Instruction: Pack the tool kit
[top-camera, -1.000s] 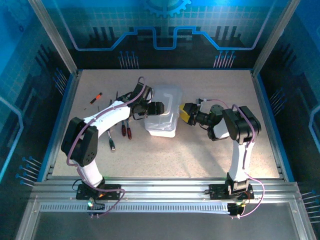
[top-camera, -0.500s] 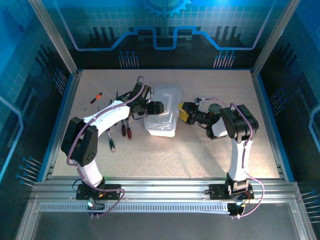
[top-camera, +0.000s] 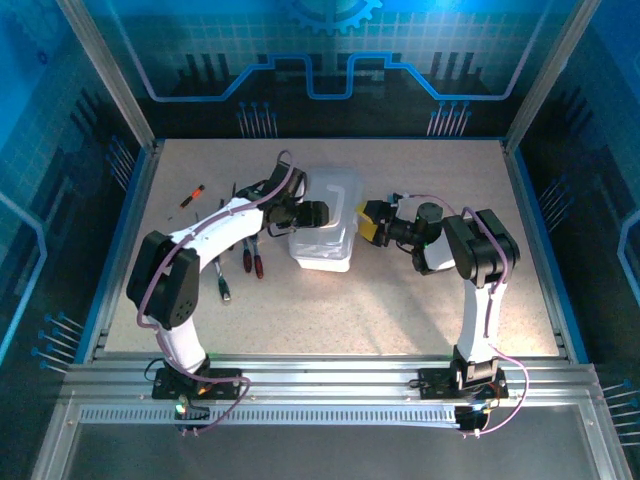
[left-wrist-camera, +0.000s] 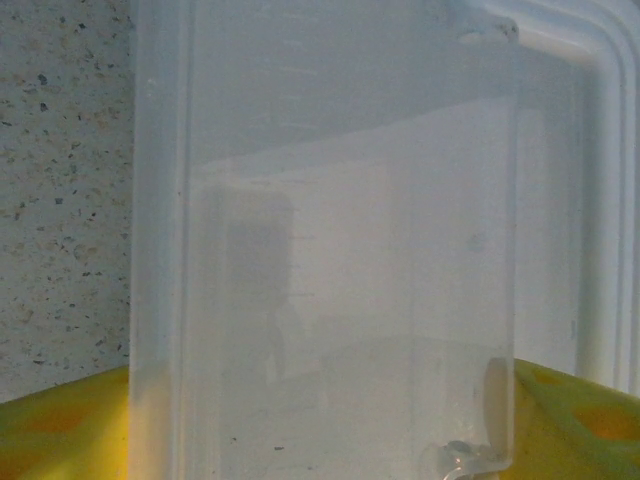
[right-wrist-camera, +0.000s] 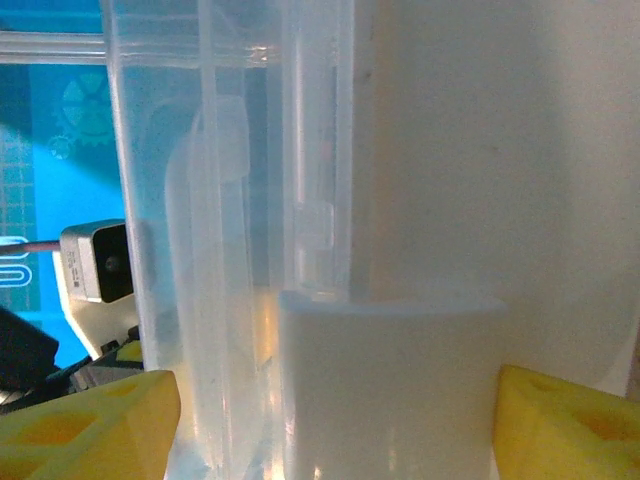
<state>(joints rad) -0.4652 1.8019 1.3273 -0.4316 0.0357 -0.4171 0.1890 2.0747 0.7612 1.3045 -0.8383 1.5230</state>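
Note:
The clear plastic case (top-camera: 325, 235) of the tool kit stands at the table's middle. My left gripper (top-camera: 311, 216) is at its left side. In the left wrist view the case wall (left-wrist-camera: 330, 200) spans the whole gap of that gripper (left-wrist-camera: 320, 430), and both yellow fingertips (left-wrist-camera: 60, 425) press on its edges. My right gripper (top-camera: 368, 222) is against the case's right side. Its yellow fingers (right-wrist-camera: 80, 420) stand wide apart around a white moulded tab (right-wrist-camera: 390, 380) of the case (right-wrist-camera: 240, 200). Red and black screwdrivers (top-camera: 251, 260) lie left of the case.
An orange-handled screwdriver (top-camera: 192, 195) lies far left. Another small tool (top-camera: 224, 286) lies near the left arm's forearm. Blue frame rails (top-camera: 528, 230) border the table on both sides.
My right gripper has crept left, closing in on the case's right side. The left gripper and the case have stayed put.

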